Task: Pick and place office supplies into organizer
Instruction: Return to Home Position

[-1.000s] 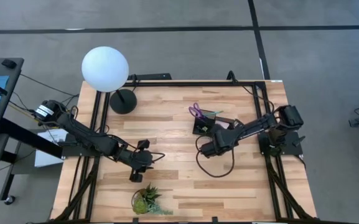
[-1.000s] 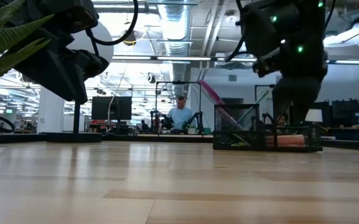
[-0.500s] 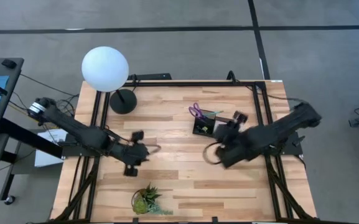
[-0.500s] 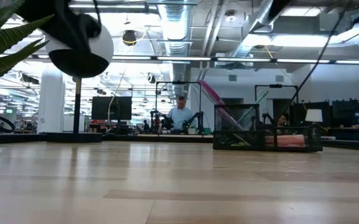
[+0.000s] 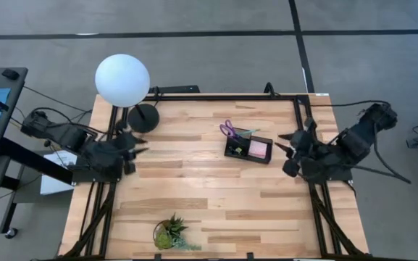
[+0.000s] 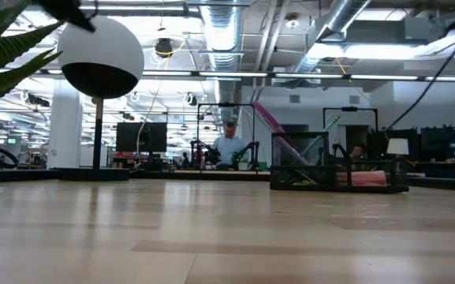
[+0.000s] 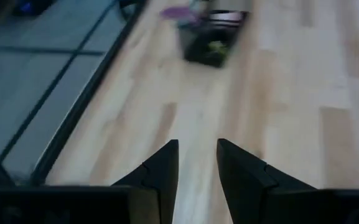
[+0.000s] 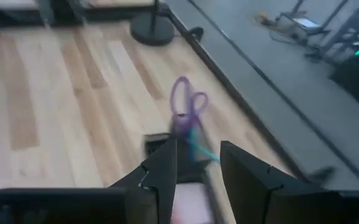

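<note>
On the desk [image 5: 194,188], the organizer [image 5: 232,151] holds the scissors [image 5: 228,130] handles-up in its taller compartment and the pink sticky-note pad [image 5: 258,148] flat in its tray, so filling looks finished. The right claw [image 5: 282,143] hangs near the organizer, the left claw [image 5: 133,149] well apart from it; both are slightly parted and empty.

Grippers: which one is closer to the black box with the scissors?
The right gripper, close beside the organizer; the left gripper sits far off by the lamp base.
</note>
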### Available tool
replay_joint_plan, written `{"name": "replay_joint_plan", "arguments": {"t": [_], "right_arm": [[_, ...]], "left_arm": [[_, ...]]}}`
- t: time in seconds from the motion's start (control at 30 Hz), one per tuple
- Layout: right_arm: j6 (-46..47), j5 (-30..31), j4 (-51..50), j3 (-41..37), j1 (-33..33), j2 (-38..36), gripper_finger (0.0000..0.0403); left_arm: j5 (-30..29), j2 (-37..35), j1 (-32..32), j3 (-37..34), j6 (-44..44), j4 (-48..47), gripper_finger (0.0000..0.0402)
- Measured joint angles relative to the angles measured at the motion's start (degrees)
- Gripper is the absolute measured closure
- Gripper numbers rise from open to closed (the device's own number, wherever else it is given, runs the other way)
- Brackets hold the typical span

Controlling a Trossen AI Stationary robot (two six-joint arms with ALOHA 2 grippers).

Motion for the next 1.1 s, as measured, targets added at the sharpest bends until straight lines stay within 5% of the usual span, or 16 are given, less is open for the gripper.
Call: {"name": "replay_joint_plan", "arguments": {"t": [0.1,0.3,0.37,0.53,0.73,0.87,1.1], "right_arm": [[-1.32,1.71,15.83,-15.84,4.10,-8.43,0.0285],[-23.95,-6.37,61.96,-44.06,5.43,-19.57,0.0285],[-28.51,-9.28,70.82,-50.14,4.18,-22.91,0.0285],[-34.36,-13.25,74.20,-55.38,-1.49,-34.79,0.0285],[-39.47,-27.59,85.53,-64.40,-8.09,-46.57,0.0285],[-41.01,-26.85,92.47,-72.22,-11.16,-49.72,0.0285],[-40.16,-27.87,86.21,-73.52,-14.36,-56.92,0.0285]], "left_arm": [[1.13,-7.68,0.08,-7.56,-3.23,2.61,0.0297],[28.32,-22.55,0.41,-28.57,13.66,44.47,0.0297],[30.41,-26.23,1.08,-32.29,14.87,49.02,0.0297],[26.31,-34.62,3.28,-31.76,11.30,43.88,0.0297],[32.54,-42.29,3.79,-31.08,13.41,40.41,0.0297],[29.39,-41.70,3.80,-32.55,9.95,38.58,0.0297],[26.97,-42.18,3.82,-31.31,10.40,39.06,0.0297]]}}
